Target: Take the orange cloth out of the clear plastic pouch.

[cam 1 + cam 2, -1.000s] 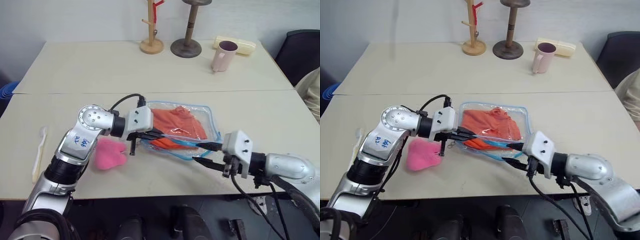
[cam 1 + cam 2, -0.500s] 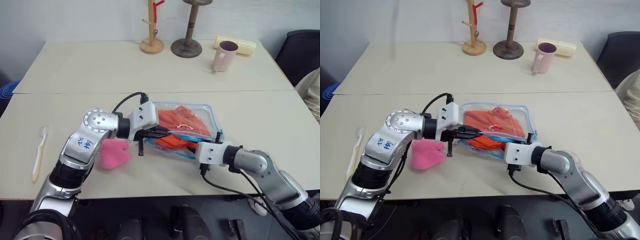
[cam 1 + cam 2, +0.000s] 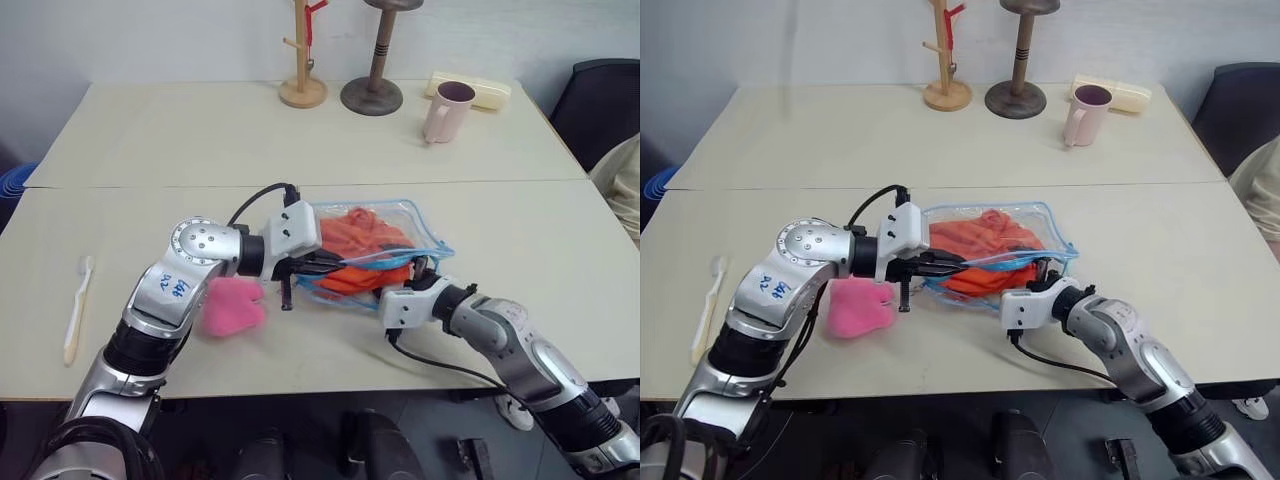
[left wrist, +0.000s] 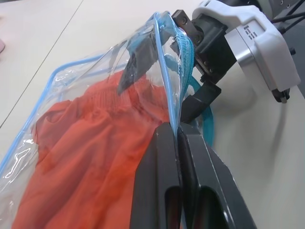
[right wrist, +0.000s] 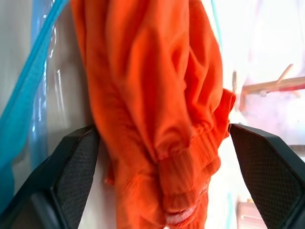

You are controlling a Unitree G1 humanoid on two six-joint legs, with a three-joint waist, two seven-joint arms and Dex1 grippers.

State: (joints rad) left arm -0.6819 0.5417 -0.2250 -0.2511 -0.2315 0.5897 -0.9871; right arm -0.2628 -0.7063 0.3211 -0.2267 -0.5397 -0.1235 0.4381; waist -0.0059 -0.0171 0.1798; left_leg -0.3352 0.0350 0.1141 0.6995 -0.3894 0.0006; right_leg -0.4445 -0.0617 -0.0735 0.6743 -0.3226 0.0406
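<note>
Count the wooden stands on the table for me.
2, both at the table's far edge: a light peg stand, and a dark round-based stand beside it, toward the pink mug.

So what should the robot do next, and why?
Probably close the right gripper on the orange cloth. Its open fingers already sit either side of the cloth inside the clear plastic pouch, while the left gripper pinches the pouch's edge.

The clear plastic pouch [image 3: 375,250], see-through with light blue trim, lies near the middle of the table's front half. Its front edge is lifted and its mouth gapes toward four o'clock. The orange cloth [image 3: 362,240] sits bunched and wrinkled inside, filling most of the pouch, with a ribbed cuff showing at the opening.
</note>
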